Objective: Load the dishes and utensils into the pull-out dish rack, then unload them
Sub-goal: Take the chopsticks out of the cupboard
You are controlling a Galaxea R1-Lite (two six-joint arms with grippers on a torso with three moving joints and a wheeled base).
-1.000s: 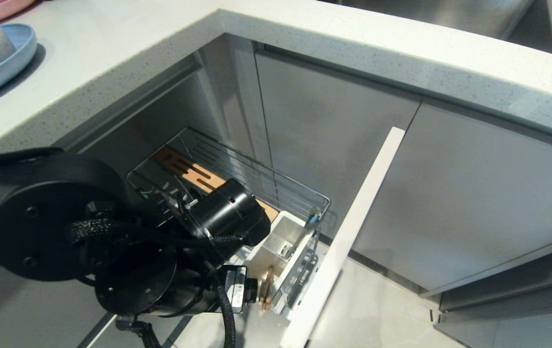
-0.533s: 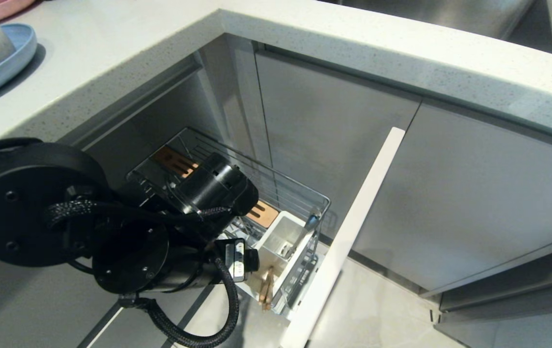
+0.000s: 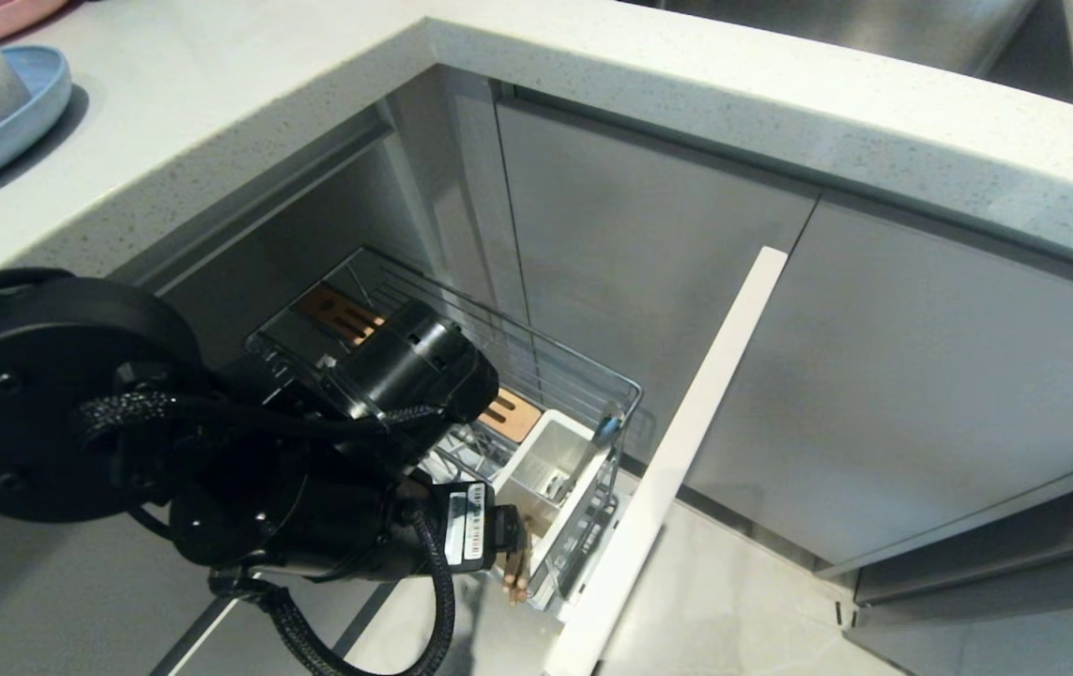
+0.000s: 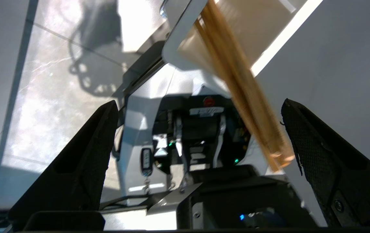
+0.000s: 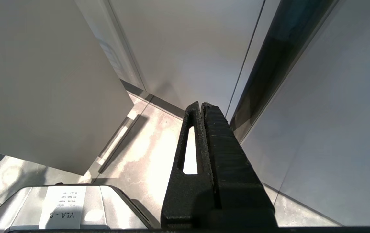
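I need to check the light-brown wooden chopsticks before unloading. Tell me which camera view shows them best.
The left wrist view: the light-brown wooden chopsticks slant out of the white plastic caddy, ending near one finger of the open left end effector. The head view shows only their tips beyond the arm. The right wrist view shows none.

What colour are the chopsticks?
Light brown wood; the chopsticks show best in the left wrist view.
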